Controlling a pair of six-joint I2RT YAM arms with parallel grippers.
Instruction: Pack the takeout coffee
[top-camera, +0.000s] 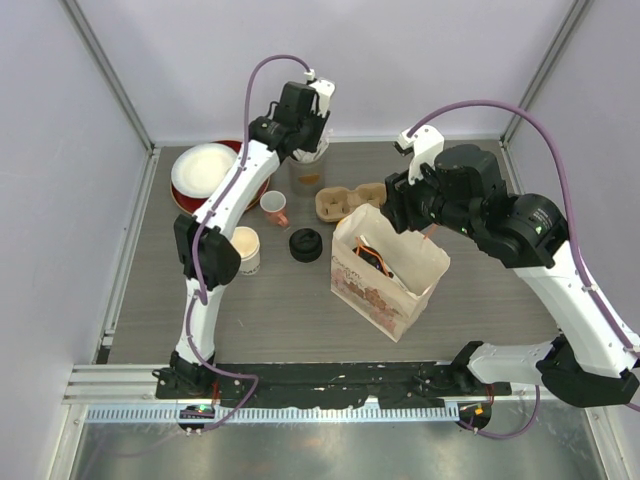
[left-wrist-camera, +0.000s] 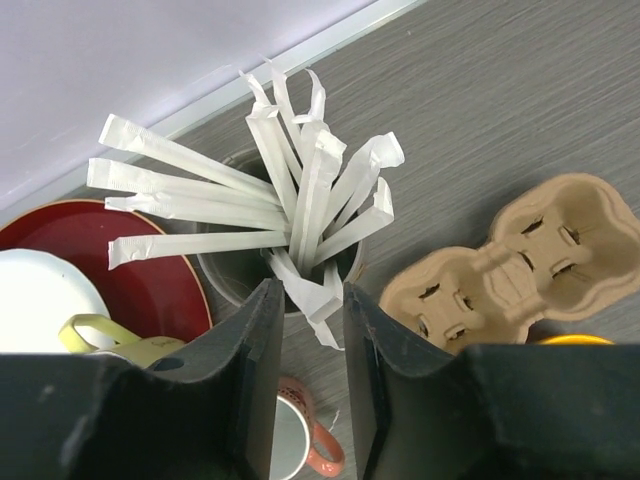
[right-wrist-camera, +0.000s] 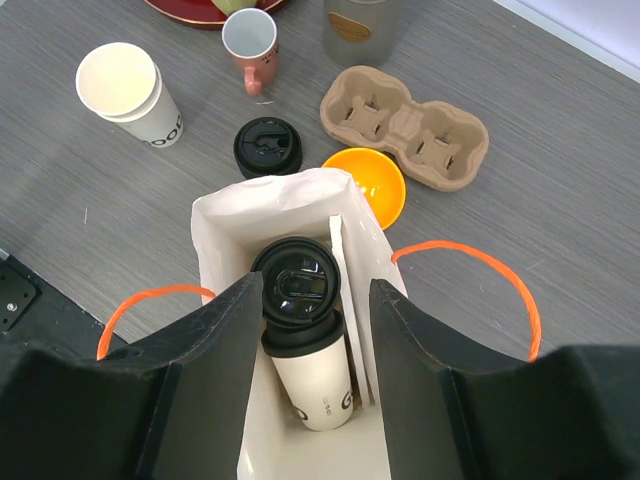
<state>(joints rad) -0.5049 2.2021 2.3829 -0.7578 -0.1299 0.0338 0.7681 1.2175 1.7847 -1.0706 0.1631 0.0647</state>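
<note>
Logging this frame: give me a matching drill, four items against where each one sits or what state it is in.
Items:
1. lidded coffee cup
2. loose black lid
3. cardboard carrier
4. wrapped straws

Places or states:
A. empty, beside the orange bowl
B. bunched in a round holder
C. inside the paper bag
D. flat on the table, on no cup

Pairs: 1-C, 2-D, 3-A, 4-B
</note>
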